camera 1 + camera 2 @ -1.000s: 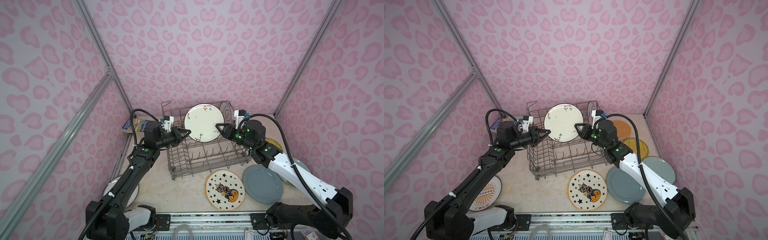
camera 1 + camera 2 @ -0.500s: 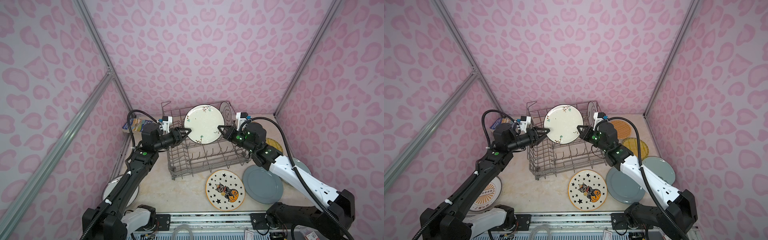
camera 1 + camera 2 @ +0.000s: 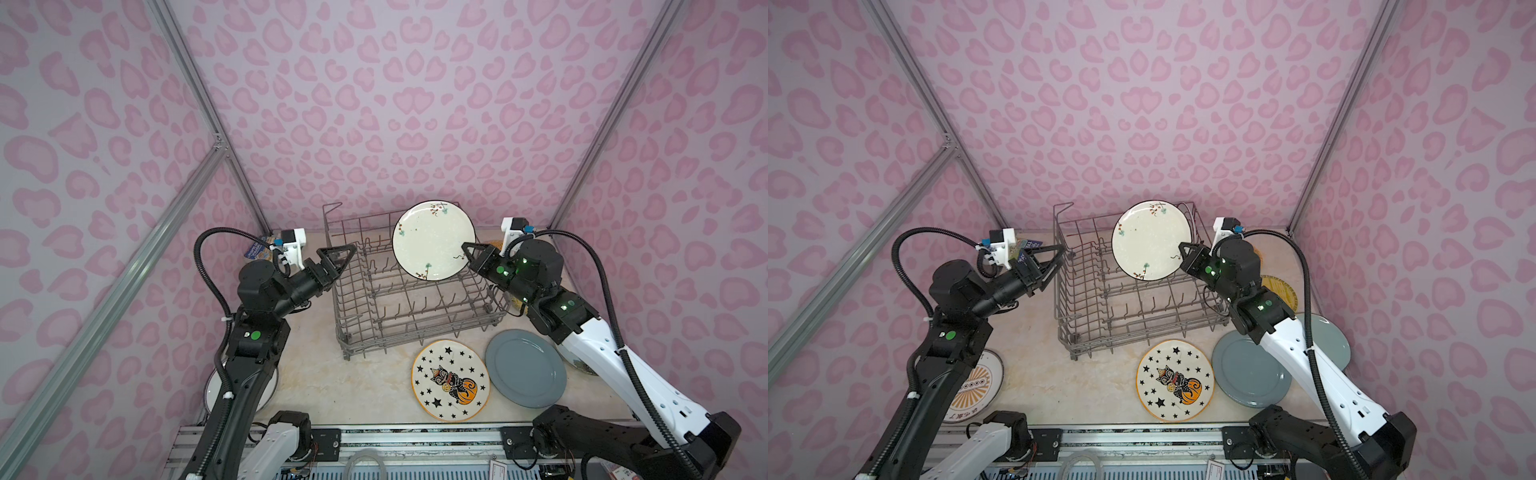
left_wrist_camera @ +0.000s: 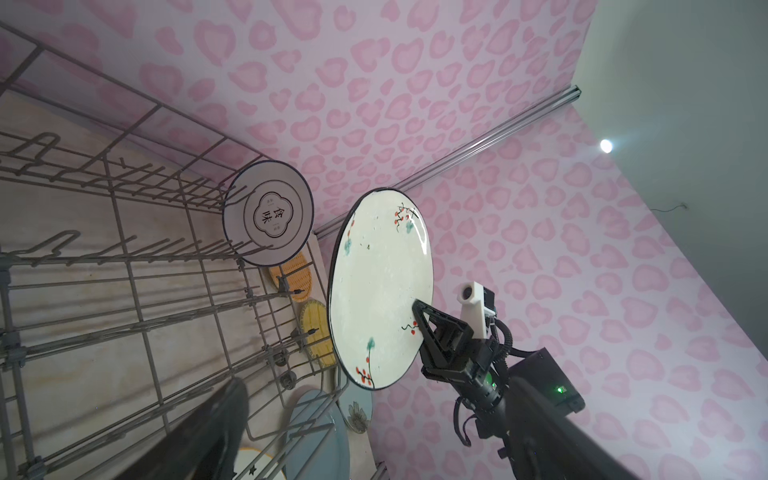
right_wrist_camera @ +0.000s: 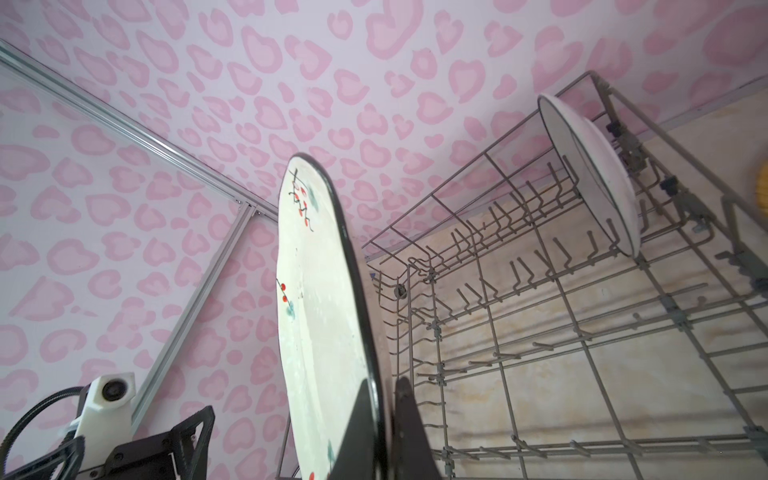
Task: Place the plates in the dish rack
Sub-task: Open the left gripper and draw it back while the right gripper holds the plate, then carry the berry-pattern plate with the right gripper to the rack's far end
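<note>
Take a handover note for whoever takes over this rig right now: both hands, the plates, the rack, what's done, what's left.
Left hand: open, beside the rack, holding nothing.
Right hand: shut on the floral plate by its rim, upright above the rack.
Done: lettered plate stands in the rack's far right corner.
To do: seat the floral plate, then load the cat plate, grey plate, pale green plate, yellow plate, orange plate and sunburst plate, all on the table.

Bright, even and soft everywhere, only faint shadows. Small white lamp spot (image 4: 606, 145) glaring far above the right claw (image 4: 417, 308). Blurred dark finger (image 4: 208, 428) of the left claw (image 3: 347, 258) up close. Straight lines stay straight toward the edges.
</note>
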